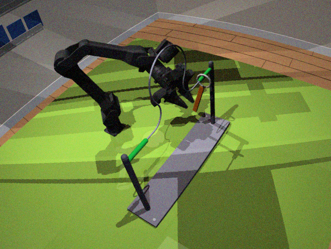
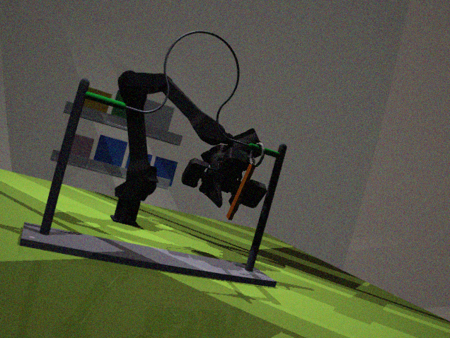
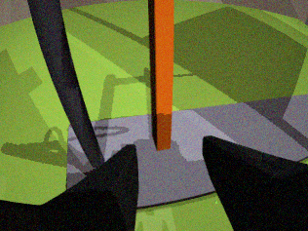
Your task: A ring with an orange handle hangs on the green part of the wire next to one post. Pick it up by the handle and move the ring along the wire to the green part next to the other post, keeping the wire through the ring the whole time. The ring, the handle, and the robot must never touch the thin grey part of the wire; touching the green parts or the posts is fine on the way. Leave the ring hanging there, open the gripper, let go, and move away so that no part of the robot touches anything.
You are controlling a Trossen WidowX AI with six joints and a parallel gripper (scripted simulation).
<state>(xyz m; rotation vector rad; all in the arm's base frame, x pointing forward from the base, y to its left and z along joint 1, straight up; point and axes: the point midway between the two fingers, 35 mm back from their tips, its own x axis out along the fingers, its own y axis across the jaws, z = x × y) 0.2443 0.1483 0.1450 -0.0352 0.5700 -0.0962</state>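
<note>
The ring [image 1: 203, 78] [image 2: 262, 155] hangs on the green part of the wire [image 1: 206, 71] [image 2: 267, 150] next to the far post [image 1: 212, 93] [image 2: 265, 206] [image 3: 58, 58]. Its orange handle [image 1: 198, 98] [image 2: 238, 192] [image 3: 162, 58] hangs straight down, free of the fingers. My gripper [image 1: 188, 103] [image 2: 225, 202] [image 3: 170, 149] is open and empty, just beside and slightly below the handle; in the wrist view the handle's lower end shows beyond the gap between the two fingertips. The thin grey wire [image 1: 153, 66] [image 2: 203, 32] loops up over my arm towards the other green part [image 1: 137, 149] [image 2: 105, 100].
The near post [image 1: 135, 182] [image 2: 63, 156] and the far post stand on a long grey base plate [image 1: 171, 171] [image 2: 109, 250] [image 3: 259, 130] on the green floor. My arm's base stands behind the plate. Shelves with coloured blocks line the back wall.
</note>
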